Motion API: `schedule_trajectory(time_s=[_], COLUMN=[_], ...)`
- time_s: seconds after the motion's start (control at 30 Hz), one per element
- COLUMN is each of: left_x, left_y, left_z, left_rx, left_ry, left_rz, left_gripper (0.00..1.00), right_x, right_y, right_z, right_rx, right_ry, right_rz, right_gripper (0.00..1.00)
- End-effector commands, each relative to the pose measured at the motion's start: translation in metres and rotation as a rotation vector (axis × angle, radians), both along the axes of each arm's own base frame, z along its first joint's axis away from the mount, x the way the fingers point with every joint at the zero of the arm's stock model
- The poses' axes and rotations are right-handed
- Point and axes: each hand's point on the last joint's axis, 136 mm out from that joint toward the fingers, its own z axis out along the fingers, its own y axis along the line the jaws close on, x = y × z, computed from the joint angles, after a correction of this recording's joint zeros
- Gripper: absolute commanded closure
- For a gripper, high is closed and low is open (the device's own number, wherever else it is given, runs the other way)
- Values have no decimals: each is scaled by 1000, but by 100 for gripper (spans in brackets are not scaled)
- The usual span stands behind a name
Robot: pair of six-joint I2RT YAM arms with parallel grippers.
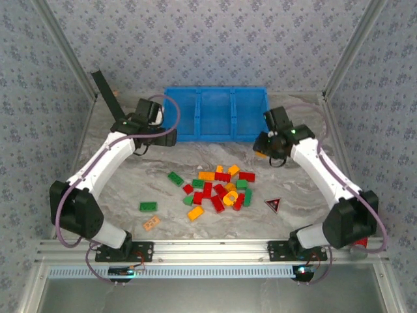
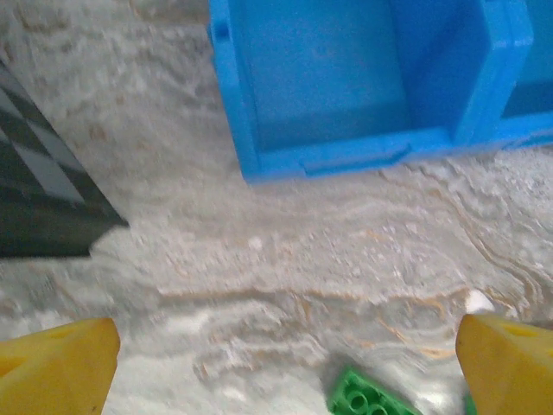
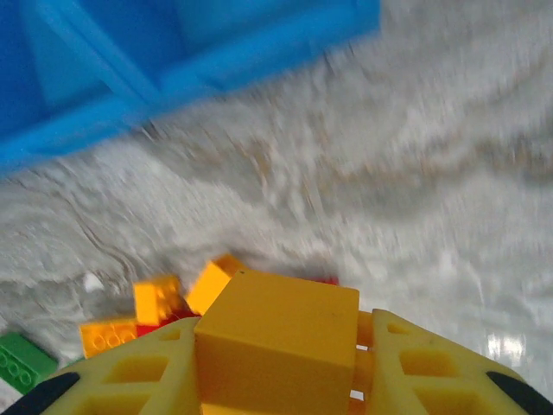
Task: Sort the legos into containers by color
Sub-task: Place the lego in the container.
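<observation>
Right pincer (image 3: 276, 373) grips a yellow-orange lego (image 3: 276, 333) by the containers' (image 3: 216, 65) front edge; left pincer (image 2: 281, 363) gapes above tabletop (image 2: 302, 251).

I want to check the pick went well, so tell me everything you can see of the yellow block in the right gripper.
The yellow block is a small yellow-orange brick of smooth plastic, with flat faces and crisp edges; no studs face the camera. It sits between the fingers of the right gripper, which press its two sides, and appears lifted off the table. From above it hangs just in front of the blue bin's right end, apart from the pile of bricks.
</observation>
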Motion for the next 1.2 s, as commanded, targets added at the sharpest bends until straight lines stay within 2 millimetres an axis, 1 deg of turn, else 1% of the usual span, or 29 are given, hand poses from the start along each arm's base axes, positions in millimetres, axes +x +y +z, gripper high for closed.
schedule_trajectory(time_s=[0.0, 0.1, 0.2, 0.27, 0.33, 0.5, 0.63, 0.83, 1.0, 1.17], left_x=[-33, -51, -63, -69, -73, -81, -81, -81, -81, -77], left_y=[11, 3, -5, -11, -15, -24, -27, -33, -38, -40], left_z=[-15, -37, -52, -58, -65, -85, -94, -104, -115, -124], left_rx=[-69, -150, -205, -226, -243, -269, -261, -266, -261, -255], left_ry=[124, 207, 258, 275, 306, 368, 391, 417, 447, 456], left_rz=[189, 273, 341, 362, 388, 425, 435, 451, 456, 471], left_gripper=[1, 2, 4, 5, 5, 7, 7, 7, 6, 6], right_x=[38, 76, 112, 131, 148, 179, 195, 205, 209, 212], right_y=[-3, 7, 18, 22, 25, 27, 26, 18, 15, 14], right_z=[18, 25, 25, 19, 10, -22, -51, -80, -100, -110], right_rx=[-133, -151, -152, -162, -180, -201, -210, -235, -236, -239], right_ry=[-91, -168, -229, -245, -242, -205, -161, -110, -81, -64], right_rz=[118, 177, 223, 241, 261, 294, 307, 301, 307, 315], right_gripper=[71, 71, 71, 71, 71, 71, 71, 71, 70, 67])
